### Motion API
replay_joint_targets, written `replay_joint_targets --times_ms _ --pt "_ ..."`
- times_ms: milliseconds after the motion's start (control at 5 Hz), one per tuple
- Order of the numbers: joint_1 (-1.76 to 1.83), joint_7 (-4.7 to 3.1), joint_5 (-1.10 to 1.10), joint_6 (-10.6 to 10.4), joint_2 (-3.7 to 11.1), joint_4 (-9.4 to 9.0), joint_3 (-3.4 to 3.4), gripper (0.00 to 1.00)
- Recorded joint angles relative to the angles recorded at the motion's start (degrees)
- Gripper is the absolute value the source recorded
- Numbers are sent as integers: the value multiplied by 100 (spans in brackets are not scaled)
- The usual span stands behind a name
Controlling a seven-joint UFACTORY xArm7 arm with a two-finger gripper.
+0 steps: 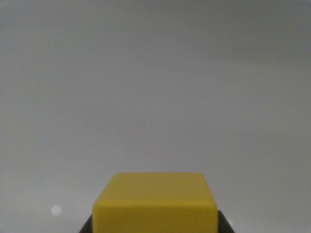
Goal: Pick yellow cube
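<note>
A yellow cube (pixel 154 204) was seen at the bottom centre of the wrist view, cut off by the lower edge of the frame. Its top face and part of its front face were shown, the top face being a slightly paler yellow than the front. The edges were rounded, and the whole block was rendered somewhat softly.

Dark parts of the gripper (pixel 154 226) were glimpsed at the lower left and lower right of the cube, one on each side, pressed close against its flanks. The cube was thus framed between the two dark pieces, and it appeared to be pinched by them, though only small slivers of the fingers (pixel 86 227) were visible and actual contact could not be confirmed with certainty.

The rest of the frame was filled by a plain pale grey surface (pixel 155 87), evenly lit and without pattern. A small whitish round spot (pixel 56 210) was noted on it at the lower left, well apart from the cube. Whether the cube was resting on the surface or raised above it could not be told from this view.
</note>
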Motion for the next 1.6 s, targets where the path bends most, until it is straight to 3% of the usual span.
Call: replay_joint_targets --times_ms 200,400,600,1600 --pt "1 23 -18 205 -79 128 -3 100" --pt "1 23 -18 205 -79 128 -3 100" --pt "1 44 -35 393 -151 245 -6 100" --pt "2 79 -63 703 -269 437 -10 100"
